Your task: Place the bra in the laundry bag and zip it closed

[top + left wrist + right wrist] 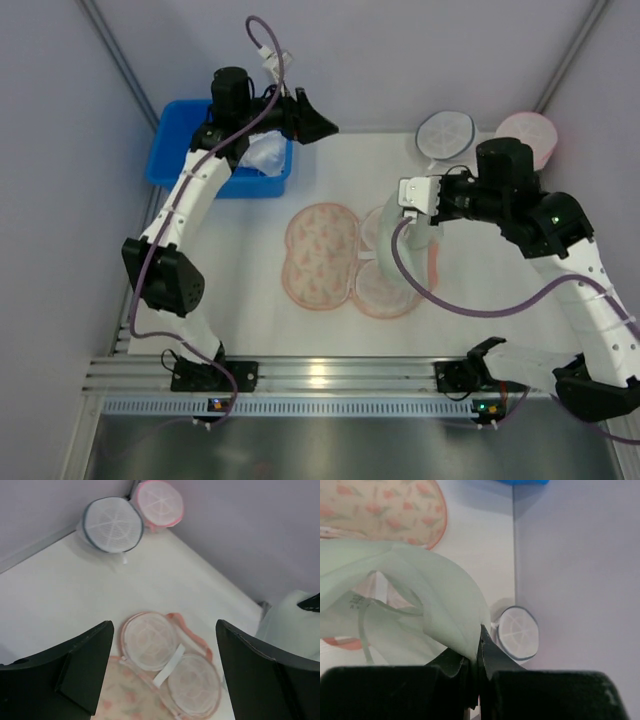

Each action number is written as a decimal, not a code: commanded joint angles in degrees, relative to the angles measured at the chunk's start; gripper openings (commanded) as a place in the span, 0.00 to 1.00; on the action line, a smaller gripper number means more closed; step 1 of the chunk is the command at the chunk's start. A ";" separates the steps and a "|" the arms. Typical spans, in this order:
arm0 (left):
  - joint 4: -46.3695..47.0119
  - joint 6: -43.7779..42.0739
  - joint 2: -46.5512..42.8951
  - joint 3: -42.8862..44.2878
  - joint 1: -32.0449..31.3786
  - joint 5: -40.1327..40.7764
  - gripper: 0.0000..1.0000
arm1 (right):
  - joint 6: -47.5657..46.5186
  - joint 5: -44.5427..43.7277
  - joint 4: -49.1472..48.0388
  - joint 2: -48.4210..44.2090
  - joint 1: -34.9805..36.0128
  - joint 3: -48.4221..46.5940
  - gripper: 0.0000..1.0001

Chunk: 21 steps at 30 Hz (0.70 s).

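Pale mint green padding, soft, light, floppy | bra (420, 595) hangs above the open laundry bag (320, 255) on the surface (250, 300) | right claw (479, 645) pinches one edge, cups sagging; a mid-band hold would probably suit better | left claw (164, 630) spread, empty.

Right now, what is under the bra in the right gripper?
The mesh-lined half of the open laundry bag lies below the bra, which the right gripper pinches. The hanging bra covers part of that half, so anything there is hidden.
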<state>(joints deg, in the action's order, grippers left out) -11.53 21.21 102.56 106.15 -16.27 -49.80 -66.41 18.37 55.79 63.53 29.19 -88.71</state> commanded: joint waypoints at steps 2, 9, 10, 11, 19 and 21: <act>-15.12 -23.30 -10.85 -9.33 -2.36 12.80 0.89 | 7.17 -11.84 10.72 4.84 3.76 -6.29 0.00; -0.25 -16.65 -28.72 -36.60 -3.15 6.48 0.92 | 17.79 -18.19 17.14 12.22 6.84 -12.71 0.00; -0.16 -16.82 -30.21 -38.80 -3.76 6.04 0.92 | 18.59 -18.11 18.12 13.02 6.93 -13.76 0.00; -0.16 -19.34 -33.45 -43.17 -5.68 5.51 0.92 | 19.64 -18.11 19.26 13.98 7.19 -15.78 0.00; -0.33 -66.70 -53.51 -64.22 -29.41 19.28 0.88 | 27.56 -16.70 27.79 23.57 7.46 -17.29 0.00; -2.43 -79.35 -53.96 -64.93 -35.39 20.88 0.86 | 28.44 -16.44 27.10 24.71 7.46 -15.80 0.00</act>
<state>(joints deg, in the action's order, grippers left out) -15.46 -33.04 49.71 42.04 -46.65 -34.59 -42.24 1.61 75.35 87.22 35.57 -105.21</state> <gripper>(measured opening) 0.870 0.019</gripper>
